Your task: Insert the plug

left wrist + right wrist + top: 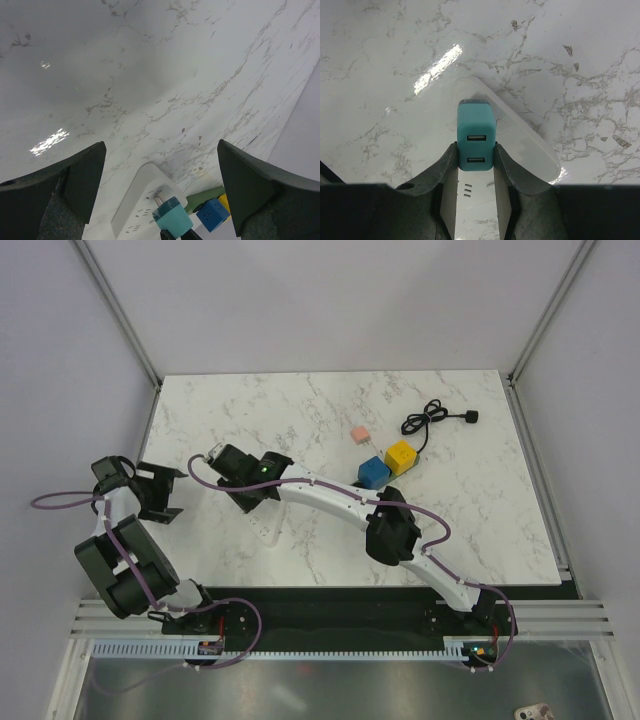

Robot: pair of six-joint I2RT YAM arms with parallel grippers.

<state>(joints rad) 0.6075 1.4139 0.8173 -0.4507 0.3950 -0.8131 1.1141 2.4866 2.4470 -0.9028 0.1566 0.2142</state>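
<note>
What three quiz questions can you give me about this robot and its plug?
1. True or false: the right end effector is gripping the teal plug.
2. What lies right under the teal plug? A) a white power strip B) a red bowl C) a book
3. Fill in the blank: the left end effector holds nothing and its jaws are ____.

Key: 1 true; 2 A; 3 open.
</note>
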